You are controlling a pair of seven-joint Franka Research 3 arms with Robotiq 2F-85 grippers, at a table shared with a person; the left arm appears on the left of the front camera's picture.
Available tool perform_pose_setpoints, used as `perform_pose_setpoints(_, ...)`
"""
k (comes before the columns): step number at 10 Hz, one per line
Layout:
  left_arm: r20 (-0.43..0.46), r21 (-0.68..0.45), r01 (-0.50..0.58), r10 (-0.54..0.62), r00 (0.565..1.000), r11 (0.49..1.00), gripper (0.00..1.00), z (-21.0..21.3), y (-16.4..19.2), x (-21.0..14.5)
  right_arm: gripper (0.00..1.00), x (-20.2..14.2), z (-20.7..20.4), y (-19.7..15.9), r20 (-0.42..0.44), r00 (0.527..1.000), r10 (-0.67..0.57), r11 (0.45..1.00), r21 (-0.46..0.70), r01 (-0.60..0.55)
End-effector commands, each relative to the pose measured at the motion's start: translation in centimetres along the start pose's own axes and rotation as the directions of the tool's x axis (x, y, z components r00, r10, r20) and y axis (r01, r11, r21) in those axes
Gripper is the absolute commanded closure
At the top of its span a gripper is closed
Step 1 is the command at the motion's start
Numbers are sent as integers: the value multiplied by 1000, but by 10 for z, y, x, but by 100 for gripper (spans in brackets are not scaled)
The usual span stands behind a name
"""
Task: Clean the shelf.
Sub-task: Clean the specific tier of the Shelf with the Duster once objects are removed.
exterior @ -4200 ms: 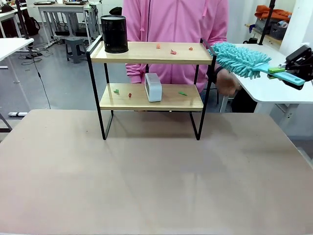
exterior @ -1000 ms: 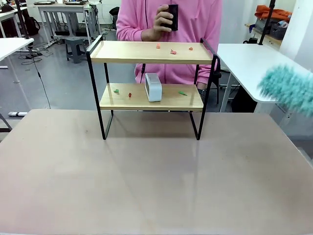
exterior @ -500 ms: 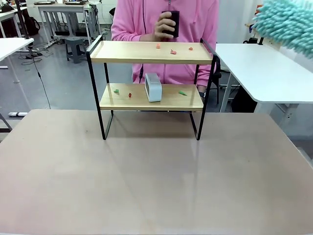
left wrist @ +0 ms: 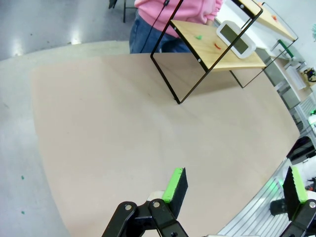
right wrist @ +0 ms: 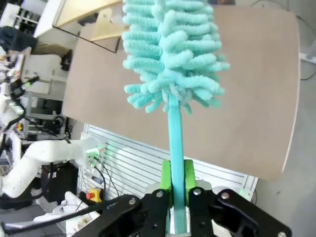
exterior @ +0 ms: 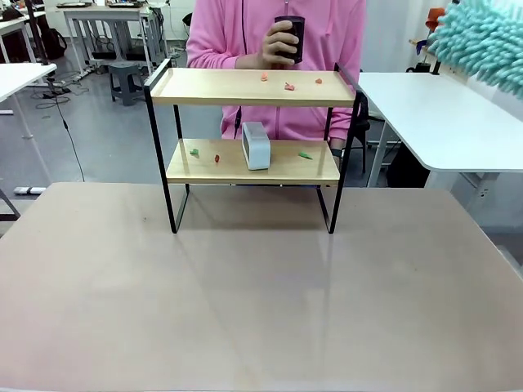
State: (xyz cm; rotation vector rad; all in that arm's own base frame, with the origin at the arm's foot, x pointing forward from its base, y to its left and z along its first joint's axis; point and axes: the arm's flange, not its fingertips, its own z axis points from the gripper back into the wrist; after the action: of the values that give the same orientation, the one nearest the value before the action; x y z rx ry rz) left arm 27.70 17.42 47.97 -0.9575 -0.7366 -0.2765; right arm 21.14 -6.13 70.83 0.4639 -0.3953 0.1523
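Front view, item one: two-tier shelf of light wooden boards in a thin black metal frame [exterior: 221,86], upright at the far middle of the beige surface [exterior: 261,294].
Top board: three small reddish scraps [exterior: 289,86].
Lower board: upright white-grey rectangular box [exterior: 256,145] at centre, small green and red scraps [exterior: 194,152] on either side.
Behind the shelf: person in a pink top, hand [exterior: 276,42] holding a black cup [exterior: 291,37] above the top board.
Upper right: fluffy teal duster [exterior: 482,41], well apart from the shelf.
My right jaws: pinching the duster's teal handle [right wrist: 174,133].
My left jaws: spread wide, empty, over the surface.
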Motion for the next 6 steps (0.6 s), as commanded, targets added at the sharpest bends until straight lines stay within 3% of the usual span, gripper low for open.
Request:
perform_pose_setpoints(1, 18, -12, 22, -22, 1000, 1000, 0, -1, 0, 1, 88, 64, -24, 44, 22, 999, -31, 999, -22, 32)
perform_pose_setpoints(2, 18, -12, 22, -22, 1000, 1000, 0, -1, 0, 1, 88, 94, -40, 68, 57, 996, -65, 995, -70, 69)
perform_pose_setpoints(4, 18, -12, 22, -22, 1000, 1000, 0, -1, 0, 1, 88, 131, -78, 116, 44, 996, -75, 993, -93, 79)
perform_pose_setpoints(6, 18, -12, 22, -22, 1000, 1000, 0, -1, 0, 1, 88, 145, -106, 135, 164, 981, -104, 989, -86, 119)
